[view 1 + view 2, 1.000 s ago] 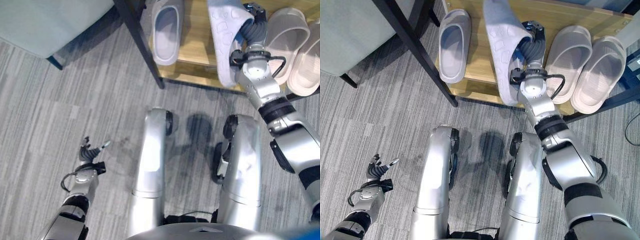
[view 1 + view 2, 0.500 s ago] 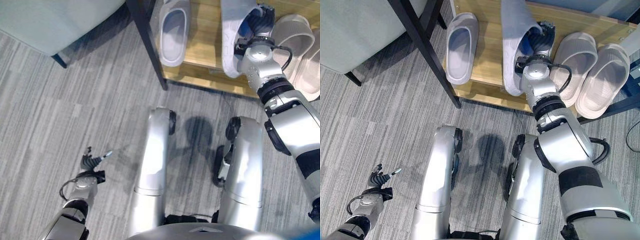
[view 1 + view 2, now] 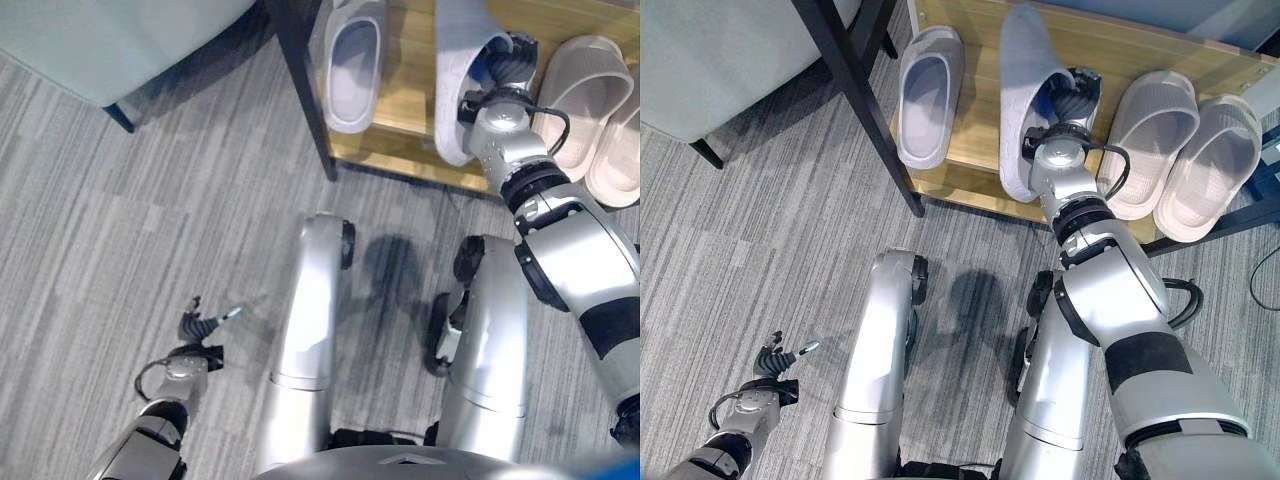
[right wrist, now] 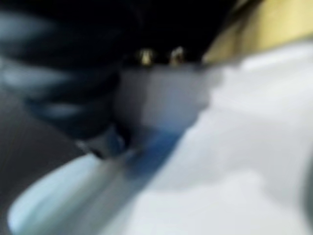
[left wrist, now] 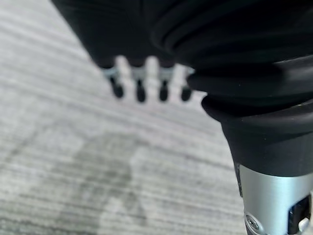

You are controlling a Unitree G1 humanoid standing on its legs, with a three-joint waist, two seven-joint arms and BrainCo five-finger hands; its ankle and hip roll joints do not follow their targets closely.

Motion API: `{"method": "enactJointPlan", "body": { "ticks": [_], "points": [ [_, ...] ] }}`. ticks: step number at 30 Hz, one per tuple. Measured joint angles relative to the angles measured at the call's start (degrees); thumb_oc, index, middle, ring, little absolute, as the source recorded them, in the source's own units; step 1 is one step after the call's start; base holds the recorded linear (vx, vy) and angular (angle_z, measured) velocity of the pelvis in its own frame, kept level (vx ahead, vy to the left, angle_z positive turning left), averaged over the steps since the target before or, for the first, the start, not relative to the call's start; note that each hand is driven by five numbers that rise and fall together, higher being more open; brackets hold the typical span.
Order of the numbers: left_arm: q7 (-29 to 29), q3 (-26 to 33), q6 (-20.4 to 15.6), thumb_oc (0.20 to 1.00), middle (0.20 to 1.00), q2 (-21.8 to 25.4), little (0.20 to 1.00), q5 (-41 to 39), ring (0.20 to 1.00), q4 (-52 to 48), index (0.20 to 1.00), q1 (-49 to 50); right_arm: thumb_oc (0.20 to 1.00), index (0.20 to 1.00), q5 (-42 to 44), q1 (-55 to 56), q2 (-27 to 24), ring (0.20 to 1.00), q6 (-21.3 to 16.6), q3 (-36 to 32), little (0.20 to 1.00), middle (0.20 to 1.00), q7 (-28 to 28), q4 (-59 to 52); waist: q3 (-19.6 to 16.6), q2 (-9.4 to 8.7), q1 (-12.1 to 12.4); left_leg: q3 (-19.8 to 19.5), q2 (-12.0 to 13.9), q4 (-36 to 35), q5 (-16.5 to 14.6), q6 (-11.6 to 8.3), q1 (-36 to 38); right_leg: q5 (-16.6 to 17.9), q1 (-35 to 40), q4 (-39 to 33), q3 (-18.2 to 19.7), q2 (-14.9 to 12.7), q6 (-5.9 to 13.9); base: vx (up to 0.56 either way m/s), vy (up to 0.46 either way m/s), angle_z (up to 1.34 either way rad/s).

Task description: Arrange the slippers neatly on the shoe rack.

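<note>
Right hand [image 3: 1068, 100] grips the pale grey foam slipper [image 3: 1023, 95] tilted on the wooden shoe rack [image 3: 970, 170]; lay it flat beside its grey mate [image 3: 928, 95].

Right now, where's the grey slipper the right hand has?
In the right eye view the grey slipper is tilted on its side on the wooden shelf, in the right hand, between its grey mate and the beige pair.
</note>
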Motion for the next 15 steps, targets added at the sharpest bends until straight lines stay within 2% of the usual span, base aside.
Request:
{"method": "enactJointPlan", "body": {
  "ticks": [3,8,15],
  "points": [
    [0.03,-0.01,0.05,1.0,1.0,-0.26,1.0,0.12,1.0,2.79,1.0,-0.6,1.0,1.0,3.71,-1.21,2.09,1.0,-0.04,0.13,1.0,1.0,0.48,2.5,0.01,-0.01,-0.17,-0.07,0.0,0.4,-0.32,-0.01,-0.05,-0.4,0.0,0.44,0.09,0.08,0.46,0.0,0.0,0.0],
    [0.07,-0.02,0.14,1.0,1.0,-1.19,1.0,1.65,1.0,6.58,1.0,-0.89,1.0,1.0,4.34,-1.81,2.18,1.0,-0.11,0.04,1.0,1.0,1.22,4.3,0.01,-0.02,-0.41,-0.03,0.01,0.77,-0.55,0.01,-0.04,-0.66,0.05,0.78,0.2,0.03,0.46,0.0,0.0,0.0],
    [-0.07,-1.28,1.2,1.0,1.0,-2.9,1.0,3.27,1.0,6.55,1.0,-0.99,1.0,1.0,6.07,-2.0,2.32,1.0,-0.46,-0.48,1.0,1.0,1.31,5.71,0.01,-0.03,-1.01,0.01,0.0,0.84,-0.55,0.01,0.06,-0.68,0.14,0.93,0.25,0.01,0.51,0.0,0.005,0.0]
  ]
}}
